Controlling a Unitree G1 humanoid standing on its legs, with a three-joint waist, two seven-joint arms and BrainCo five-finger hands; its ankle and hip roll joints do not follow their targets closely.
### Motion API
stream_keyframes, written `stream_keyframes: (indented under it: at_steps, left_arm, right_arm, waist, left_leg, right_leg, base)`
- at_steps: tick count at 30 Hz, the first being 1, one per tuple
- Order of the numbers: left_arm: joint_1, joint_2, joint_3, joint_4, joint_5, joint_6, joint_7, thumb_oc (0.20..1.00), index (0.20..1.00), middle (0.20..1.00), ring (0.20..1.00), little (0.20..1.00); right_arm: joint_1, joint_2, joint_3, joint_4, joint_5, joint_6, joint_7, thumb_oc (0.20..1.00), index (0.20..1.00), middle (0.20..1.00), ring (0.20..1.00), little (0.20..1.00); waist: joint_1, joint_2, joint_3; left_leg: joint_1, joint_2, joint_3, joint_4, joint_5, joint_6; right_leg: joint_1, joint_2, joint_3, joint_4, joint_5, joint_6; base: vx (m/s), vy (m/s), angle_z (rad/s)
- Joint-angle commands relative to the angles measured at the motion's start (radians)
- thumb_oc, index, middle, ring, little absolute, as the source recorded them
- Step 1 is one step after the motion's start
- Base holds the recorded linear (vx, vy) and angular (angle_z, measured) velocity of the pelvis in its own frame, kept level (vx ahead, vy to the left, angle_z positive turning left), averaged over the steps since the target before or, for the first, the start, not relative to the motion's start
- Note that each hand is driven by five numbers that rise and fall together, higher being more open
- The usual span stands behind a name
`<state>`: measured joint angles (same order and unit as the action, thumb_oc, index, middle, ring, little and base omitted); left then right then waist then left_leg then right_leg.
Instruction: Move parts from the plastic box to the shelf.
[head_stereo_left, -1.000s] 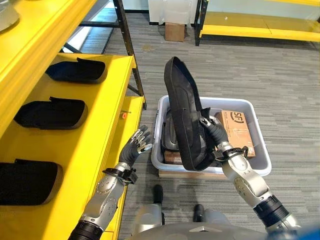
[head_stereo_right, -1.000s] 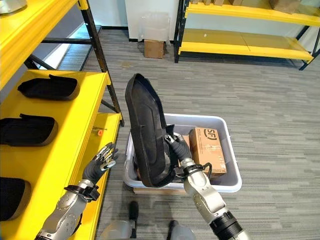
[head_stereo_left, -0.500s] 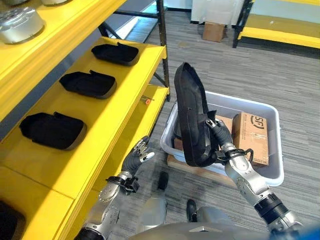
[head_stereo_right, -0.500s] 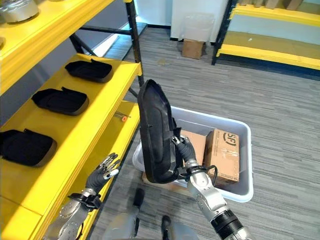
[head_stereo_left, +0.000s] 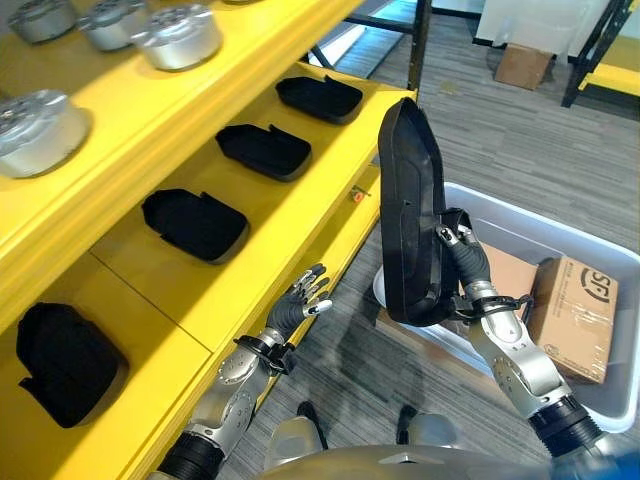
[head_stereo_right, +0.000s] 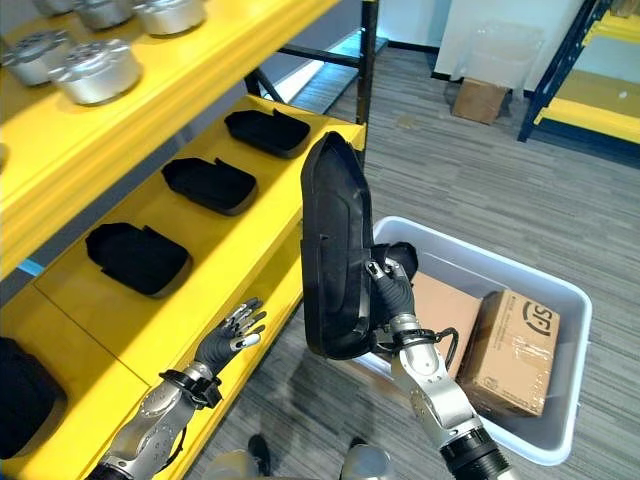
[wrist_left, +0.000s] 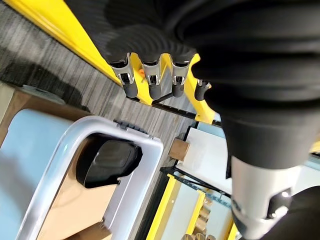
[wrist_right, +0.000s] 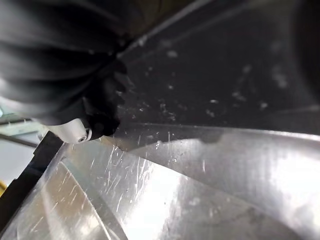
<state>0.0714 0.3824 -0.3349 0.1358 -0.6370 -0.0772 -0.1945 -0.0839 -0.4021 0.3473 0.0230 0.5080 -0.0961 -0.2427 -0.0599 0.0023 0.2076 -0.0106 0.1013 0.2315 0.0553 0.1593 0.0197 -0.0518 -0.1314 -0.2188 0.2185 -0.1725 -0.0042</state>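
Observation:
My right hand (head_stereo_left: 464, 268) is shut on a long black moulded part (head_stereo_left: 405, 210) and holds it upright over the shelf-side rim of the pale grey plastic box (head_stereo_left: 560, 235). The part's dark surface (wrist_right: 225, 75) shows close up in the right wrist view. To the left runs the yellow shelf (head_stereo_left: 250, 215) with several similar black parts lying in a row, such as one (head_stereo_left: 264, 151) and another (head_stereo_left: 194, 223). My left hand (head_stereo_left: 300, 305) is open with straight fingers (wrist_left: 150, 75), low beside the shelf's front edge and holding nothing. Another black part (wrist_left: 110, 162) lies inside the box.
Cardboard cartons (head_stereo_left: 580, 320) lie in the plastic box. Round metal parts (head_stereo_left: 180, 35) stand on the upper yellow shelf board. A dark shelf post (head_stereo_left: 418, 45) rises at the far end. A brown carton (head_stereo_left: 522, 65) and another yellow rack (head_stereo_right: 600, 110) stand beyond on the grey floor.
The view has swung left toward the shelf. My right hand has brought the upright black part from over the box's middle to its shelf-side rim. The left hand stays open.

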Motion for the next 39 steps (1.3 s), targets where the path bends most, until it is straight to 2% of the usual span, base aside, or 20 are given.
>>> stream_keyframes:
  at_steps: [1, 2, 5, 10, 12, 13, 18, 19, 21, 22, 25, 29, 30, 31, 34, 35, 36, 37, 38, 39]
  left_arm:
    - [0.012, 0.004, 0.015, -0.042, -0.002, -0.046, 0.014, 1.0, 1.0, 1.0, 1.0, 1.0]
    - [0.009, 0.004, 0.014, -0.039, 0.01, -0.051, 0.02, 1.0, 1.0, 1.0, 1.0, 1.0]
    - [0.005, 0.006, 0.003, -0.038, 0.0, -0.053, 0.021, 1.0, 1.0, 1.0, 1.0, 1.0]
    - [0.009, 0.009, -0.005, -0.052, 0.022, -0.049, 0.046, 1.0, 1.0, 1.0, 1.0, 1.0]
    - [0.012, 0.008, -0.005, -0.056, 0.035, -0.049, 0.053, 1.0, 1.0, 1.0, 1.0, 1.0]
    - [0.018, 0.011, -0.004, -0.054, 0.054, -0.053, 0.053, 1.0, 1.0, 1.0, 1.0, 1.0]
    - [0.03, 0.017, -0.005, -0.054, 0.055, -0.057, 0.05, 1.0, 1.0, 1.0, 1.0, 1.0]
    - [0.042, 0.024, -0.007, -0.058, 0.066, -0.072, 0.042, 1.0, 1.0, 1.0, 1.0, 1.0]
    - [0.049, 0.028, -0.009, -0.069, 0.072, -0.083, 0.04, 1.0, 1.0, 1.0, 1.0, 1.0]
    - [0.052, 0.031, -0.011, -0.076, 0.074, -0.089, 0.045, 1.0, 1.0, 1.0, 1.0, 1.0]
    - [0.046, 0.042, -0.017, -0.093, 0.096, -0.108, 0.044, 1.0, 1.0, 1.0, 1.0, 1.0]
    - [0.04, 0.05, -0.023, -0.103, 0.109, -0.11, 0.036, 1.0, 1.0, 1.0, 1.0, 1.0]
    - [0.014, 0.063, -0.032, -0.11, 0.115, -0.089, 0.003, 1.0, 1.0, 1.0, 1.0, 1.0]
    - [0.009, 0.064, -0.036, -0.108, 0.122, -0.086, -0.008, 1.0, 1.0, 1.0, 1.0, 1.0]
    - [-0.014, 0.071, -0.055, -0.11, 0.1, -0.062, -0.09, 1.0, 1.0, 1.0, 1.0, 1.0]
    - [-0.014, 0.074, -0.065, -0.109, 0.101, -0.062, -0.103, 1.0, 1.0, 1.0, 1.0, 1.0]
    - [-0.012, 0.076, -0.066, -0.111, 0.103, -0.059, -0.105, 1.0, 1.0, 1.0, 1.0, 1.0]
    - [-0.004, 0.081, -0.07, -0.118, 0.102, -0.05, -0.104, 1.0, 1.0, 1.0, 1.0, 1.0]
    - [0.002, 0.081, -0.067, -0.12, 0.088, -0.05, -0.1, 1.0, 1.0, 1.0, 1.0, 1.0]
    - [0.008, 0.082, -0.063, -0.123, 0.076, -0.049, -0.098, 1.0, 1.0, 1.0, 1.0, 1.0]
  right_arm:
    - [-0.068, -0.003, -0.01, -0.049, 0.01, -0.071, 0.033, 0.2, 0.2, 0.2, 0.2, 0.2]
    - [-0.074, -0.004, -0.009, -0.048, 0.006, -0.065, 0.035, 0.2, 0.2, 0.2, 0.2, 0.2]
    - [-0.075, -0.002, -0.008, -0.045, 0.0, -0.056, 0.02, 0.2, 0.2, 0.2, 0.2, 0.2]
    - [-0.079, -0.006, -0.002, -0.046, -0.003, -0.034, 0.007, 0.2, 0.2, 0.2, 0.2, 0.2]
    - [-0.079, -0.002, 0.001, -0.046, -0.002, -0.024, -0.008, 0.2, 0.2, 0.2, 0.2, 0.2]
    - [-0.079, 0.003, 0.004, -0.041, 0.018, -0.01, -0.008, 0.2, 0.2, 0.2, 0.2, 0.2]
    - [-0.076, 0.017, 0.023, -0.035, 0.02, -0.016, -0.036, 0.2, 0.2, 0.2, 0.2, 0.2]
    - [-0.066, 0.03, 0.033, -0.05, 0.01, -0.032, -0.063, 0.2, 0.2, 0.2, 0.2, 0.2]
    - [-0.055, 0.039, 0.035, -0.071, 0.006, -0.03, -0.076, 0.2, 0.2, 0.2, 0.2, 0.2]
    - [-0.049, 0.044, 0.036, -0.077, 0.005, -0.023, -0.073, 0.2, 0.2, 0.2, 0.2, 0.2]
    - [-0.044, 0.047, 0.05, -0.094, -0.008, -0.012, -0.053, 0.2, 0.2, 0.2, 0.2, 0.2]
    - [-0.048, 0.045, 0.055, -0.097, -0.02, -0.018, -0.053, 0.2, 0.2, 0.2, 0.2, 0.2]
    - [-0.054, 0.048, 0.056, -0.083, -0.018, -0.025, -0.07, 0.2, 0.2, 0.2, 0.2, 0.2]
    - [-0.053, 0.05, 0.054, -0.079, -0.025, -0.028, -0.079, 0.2, 0.2, 0.2, 0.2, 0.2]
    - [-0.036, 0.052, 0.023, -0.083, -0.054, -0.035, -0.078, 0.2, 0.2, 0.2, 0.2, 0.2]
    - [-0.023, 0.052, 0.008, -0.091, -0.061, -0.035, -0.078, 0.2, 0.2, 0.2, 0.2, 0.2]
    - [-0.019, 0.051, 0.003, -0.095, -0.063, -0.033, -0.078, 0.2, 0.2, 0.2, 0.2, 0.2]
    - [-0.001, 0.042, -0.015, -0.118, -0.081, -0.031, -0.082, 0.2, 0.2, 0.2, 0.2, 0.2]
    - [0.008, 0.031, -0.023, -0.136, -0.083, -0.022, -0.076, 0.2, 0.2, 0.2, 0.2, 0.2]
    - [0.014, 0.026, -0.03, -0.145, -0.083, -0.017, -0.068, 0.2, 0.2, 0.2, 0.2, 0.2]
  waist:
    - [-0.006, 0.015, -0.014]
    - [-0.009, 0.028, -0.014]
    - [-0.013, 0.036, -0.009]
    - [0.011, 0.041, -0.003]
    - [0.021, 0.041, -0.004]
    - [0.036, 0.044, -0.006]
    - [0.058, 0.052, -0.008]
    - [0.07, 0.051, -0.01]
    - [0.076, 0.047, -0.009]
    - [0.08, 0.042, -0.009]
    - [0.09, 0.03, 0.001]
    - [0.097, 0.024, 0.008]
    - [0.096, 0.016, 0.012]
    - [0.093, 0.016, 0.011]
    - [0.057, 0.018, 0.002]
    - [0.037, 0.019, 0.004]
    - [0.031, 0.019, 0.005]
    - [0.007, 0.02, 0.007]
    - [-0.003, 0.02, 0.005]
    - [-0.009, 0.017, 0.006]
  left_leg:
    - [0.037, 0.167, 0.03, 0.038, -0.068, -0.101]
    - [0.045, 0.172, 0.049, 0.018, -0.058, -0.11]
    - [0.061, 0.167, 0.084, -0.007, -0.056, -0.127]
    - [0.046, 0.127, 0.066, -0.025, -0.059, -0.126]
    - [0.055, 0.107, 0.062, -0.046, -0.087, -0.117]
    - [0.071, 0.081, 0.052, -0.076, -0.114, -0.109]
    - [0.085, 0.061, 0.049, -0.116, -0.113, -0.093]
    - [0.096, 0.049, 0.045, -0.141, -0.121, -0.085]
    - [0.09, 0.044, 0.043, -0.143, -0.131, -0.076]
    - [0.097, 0.036, 0.035, -0.143, -0.151, -0.077]
    - [0.098, 0.012, 0.054, -0.137, -0.169, -0.053]
    - [0.094, 0.0, 0.061, -0.131, -0.177, -0.04]
    - [0.089, -0.028, 0.057, -0.126, -0.198, -0.016]
    - [0.091, -0.034, 0.053, -0.13, -0.199, -0.011]
    - [0.079, -0.05, 0.022, -0.143, -0.193, 0.02]
    - [0.079, -0.055, -0.002, -0.143, -0.199, 0.03]
    - [0.08, -0.056, -0.009, -0.143, -0.2, 0.032]
    - [0.079, -0.064, -0.031, -0.143, -0.205, 0.037]
    - [0.071, -0.071, -0.037, -0.143, -0.2, 0.032]
    - [0.068, -0.078, -0.036, -0.143, -0.198, 0.03]
  right_leg:
    - [0.067, 0.043, -0.055, -0.02, -0.003, 0.004]
    - [0.063, 0.04, -0.073, -0.008, -0.008, 0.005]
    - [0.087, 0.03, -0.104, 0.003, -0.036, 0.009]
    - [0.13, 0.026, -0.129, -0.023, -0.028, 0.012]
    - [0.137, 0.016, -0.136, -0.029, -0.022, 0.021]
    - [0.144, 0.008, -0.145, -0.041, -0.011, 0.035]
    - [0.139, -0.002, -0.167, -0.061, 0.027, 0.054]
    - [0.133, -0.017, -0.178, -0.072, 0.049, 0.083]
    - [0.13, -0.028, -0.186, -0.081, 0.062, 0.098]
    - [0.135, -0.038, -0.179, -0.082, 0.053, 0.116]
    - [0.13, -0.068, -0.186, -0.102, 0.084, 0.145]
    - [0.123, -0.088, -0.187, -0.11, 0.107, 0.155]
    - [0.115, -0.113, -0.157, -0.131, 0.146, 0.171]
    - [0.115, -0.113, -0.145, -0.131, 0.15, 0.173]
    - [0.082, -0.068, -0.041, -0.091, 0.161, 0.164]
    - [0.053, -0.03, 0.028, -0.035, 0.158, 0.162]
    - [0.045, -0.017, 0.047, -0.018, 0.153, 0.161]
    - [0.02, 0.06, 0.102, 0.041, 0.125, 0.146]
    - [-0.003, 0.117, 0.114, 0.078, 0.125, 0.134]
    - [-0.011, 0.143, 0.114, 0.099, 0.117, 0.126]
  base:
    - [-0.12, 0.446, 0.68]
    - [-0.06, 0.456, 0.64]
    - [-0.02, 0.307, 0.63]
    - [-0.02, 0.368, 0.68]
    - [-0.01, 0.313, 0.39]
    - [-0.02, 0.299, 0.38]
    - [-0.07, 0.195, 0.22]
    - [-0.11, 0.157, 0.12]
    - [-0.12, 0.156, 0.11]
    - [-0.09, 0.135, 0.22]
    - [-0.12, 0.135, 0.12]
    - [-0.1, 0.1, 0.01]
    - [-0.15, 0.198, -0.02]
    - [-0.11, 0.208, 0.04]
    - [-0.08, 0.096, 0.1]
    - [-0.01, 0.064, 0.1]
    - [-0.03, 0.089, 0.57]
    - [-0.04, 0.109, 0.68]
    - [-0.06, 0.127, 0.63]
    - [-0.06, 0.096, 0.21]
